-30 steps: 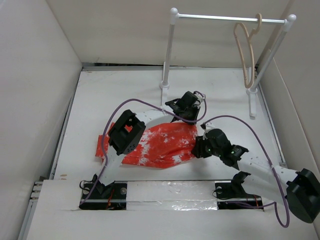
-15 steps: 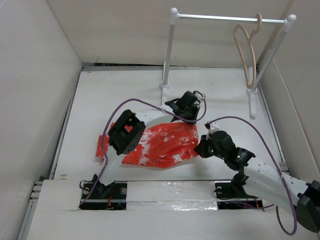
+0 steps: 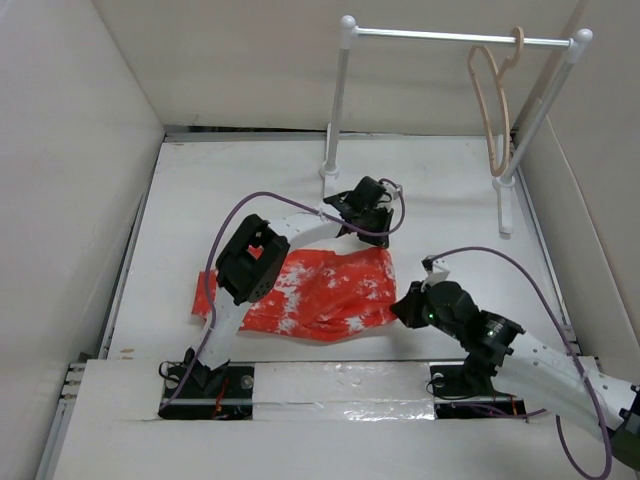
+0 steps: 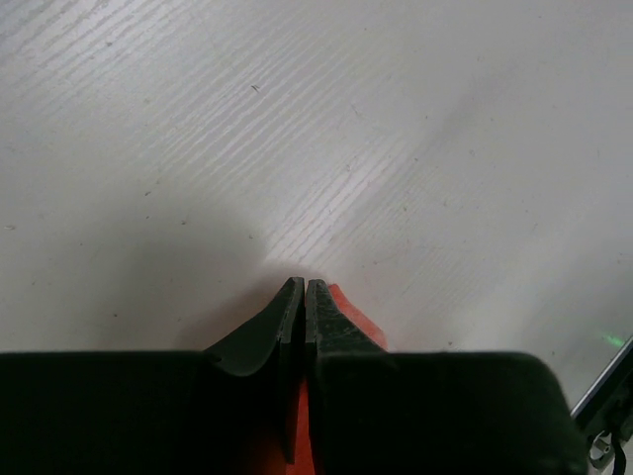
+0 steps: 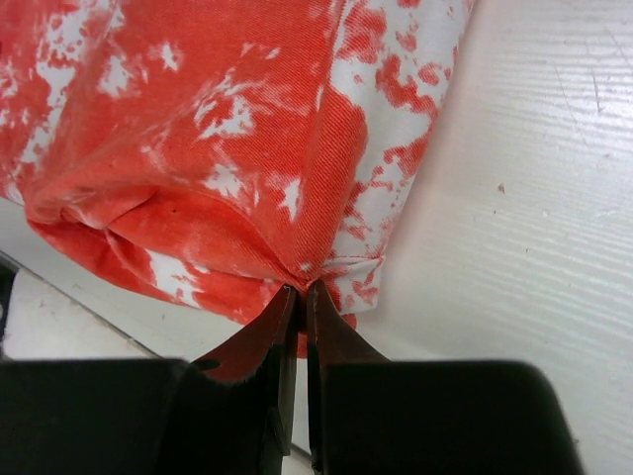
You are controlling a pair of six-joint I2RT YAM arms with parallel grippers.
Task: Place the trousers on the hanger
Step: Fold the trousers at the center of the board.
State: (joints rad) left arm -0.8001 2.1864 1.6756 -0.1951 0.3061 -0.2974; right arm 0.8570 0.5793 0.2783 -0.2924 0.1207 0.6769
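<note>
The trousers (image 3: 325,290) lie spread flat on the table, just toward 7 o'clock from its middle, long side running from 9 to 3 o'clock. They are bright orange-red cloth covered in white blotches and speckles. My left arm's elbow crosses over their 9 o'clock part and hides some of it. In my right wrist view the cloth (image 5: 198,148) shows a fine twill weave and bunches into soft folds near the hem. The hanger (image 3: 494,168), thin and pale wood-coloured with a rounded outline, hangs by its hook far off at 1 o'clock, well apart from the garment.

My left gripper (image 3: 378,225) sits at the trousers' 1 o'clock corner. Its fingers are clamped together (image 4: 300,287) with a sliver of orange cloth (image 4: 344,305) pinched between them. My right gripper (image 3: 398,305) is at the 4 o'clock corner, pressed closed (image 5: 300,292) on the edge of the hem.

Plain white walls (image 3: 200,60) box the scene in on three sides. The table (image 3: 440,190) is white with a faint wood-grain texture and a few tiny specks. A white rail stand (image 3: 337,100), two posts with a bar across, stands at 12 to 1 o'clock and carries the hanger near its 3 o'clock post.
</note>
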